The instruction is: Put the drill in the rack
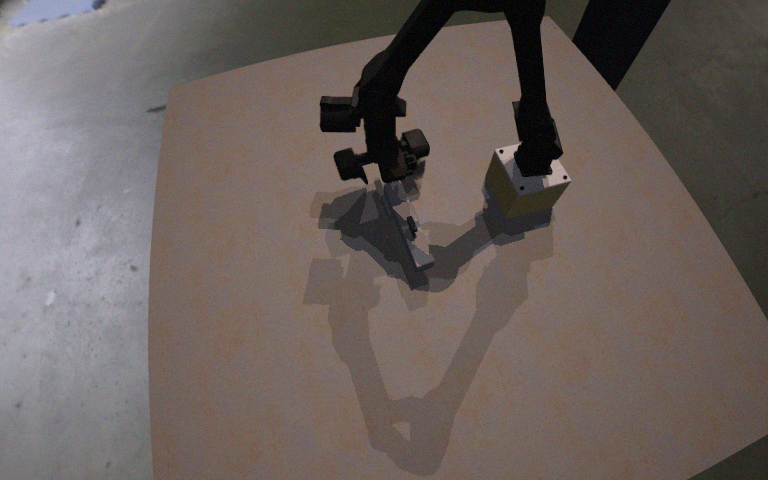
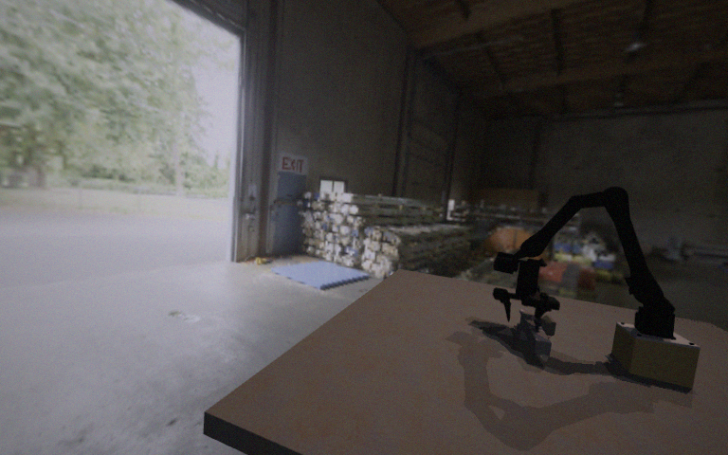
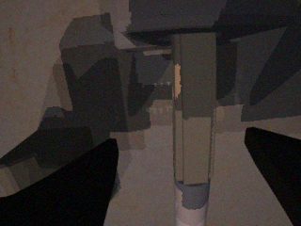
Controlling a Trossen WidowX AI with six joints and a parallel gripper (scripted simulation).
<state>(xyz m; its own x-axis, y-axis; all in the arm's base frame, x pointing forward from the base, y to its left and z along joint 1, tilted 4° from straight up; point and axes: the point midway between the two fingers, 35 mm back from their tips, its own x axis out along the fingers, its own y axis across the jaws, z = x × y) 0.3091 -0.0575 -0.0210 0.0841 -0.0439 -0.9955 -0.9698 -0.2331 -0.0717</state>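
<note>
My gripper (image 1: 388,180) (image 2: 523,323) (image 3: 182,141) is open, its dark fingers on either side of a long olive-grey bar in the wrist view. A gap shows between each finger and the bar. The bar ends in a pale grey cylinder (image 3: 192,202); this may be the drill, but I cannot tell surely. A dark block (image 3: 174,14) covers the bar's upper end. A grey fixture (image 1: 423,262) (image 2: 542,347) stands on the table under and in front of the gripper, with a small dark part (image 1: 411,225) on it. I cannot identify the key or the rack with certainty.
The brown table (image 1: 254,339) (image 2: 349,396) carries the arm's box-shaped base (image 1: 532,202) (image 2: 652,358), right of the fixture. A shaded olive block (image 3: 52,146) lies beside the left finger in the wrist view. Arm shadows fall across the table.
</note>
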